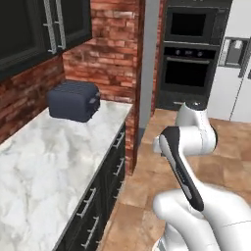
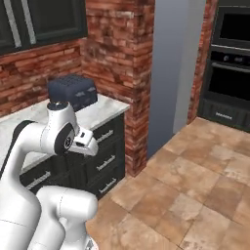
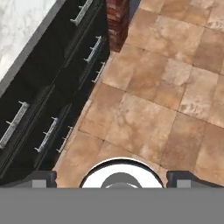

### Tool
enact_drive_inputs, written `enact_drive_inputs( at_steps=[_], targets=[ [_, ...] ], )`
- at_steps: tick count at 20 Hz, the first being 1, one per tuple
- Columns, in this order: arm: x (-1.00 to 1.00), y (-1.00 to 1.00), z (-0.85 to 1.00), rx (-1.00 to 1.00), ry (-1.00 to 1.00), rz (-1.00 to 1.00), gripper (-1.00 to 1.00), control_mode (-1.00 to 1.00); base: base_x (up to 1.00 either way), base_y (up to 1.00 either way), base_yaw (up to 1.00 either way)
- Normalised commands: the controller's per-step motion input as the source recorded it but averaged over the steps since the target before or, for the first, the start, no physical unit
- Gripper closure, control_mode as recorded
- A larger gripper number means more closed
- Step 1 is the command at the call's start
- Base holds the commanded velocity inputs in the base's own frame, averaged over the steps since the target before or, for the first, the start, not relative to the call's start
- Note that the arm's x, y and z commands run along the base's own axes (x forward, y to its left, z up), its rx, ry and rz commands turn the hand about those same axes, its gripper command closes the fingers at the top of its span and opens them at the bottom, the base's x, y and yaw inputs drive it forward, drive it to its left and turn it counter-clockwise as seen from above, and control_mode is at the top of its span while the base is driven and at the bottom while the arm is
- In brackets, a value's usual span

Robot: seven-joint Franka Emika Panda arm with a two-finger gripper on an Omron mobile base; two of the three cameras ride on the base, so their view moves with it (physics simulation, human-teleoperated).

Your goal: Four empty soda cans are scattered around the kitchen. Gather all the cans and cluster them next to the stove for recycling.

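The soda cans and the stove are out of view. My gripper [image 3: 114, 178] is open in the hand view. Its two dark fingertips [image 3: 41, 178] stand far apart at the bottom edge with nothing between them. It looks down at the brown tiled floor [image 3: 166, 87], just right of the black drawer fronts [image 3: 48, 87]. The arm is folded up close over the base, beside the counter's end.
A marble counter [image 1: 44, 162] runs along the left with a dark toaster [image 1: 73, 100] at its far end. A brick pillar [image 1: 117, 49] closes off the counter. Beyond it stand a black wall oven [image 1: 188, 59] and a white fridge [image 1: 240, 73]. Open floor [image 2: 195, 171] lies to the right.
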Motion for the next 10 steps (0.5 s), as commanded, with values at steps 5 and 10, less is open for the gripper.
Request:
enact_drive_inputs(
  at_steps=[5, 10],
  targets=[
    [0.00, 0.00, 0.00, 0.00, 0.00, 0.00, -1.00, 1.00, 0.00, -0.08, -0.90],
    [0.00, 0.00, 0.00, 0.00, 0.00, 0.00, -1.00, 1.00, 0.12, -0.10, -0.82]
  ],
)
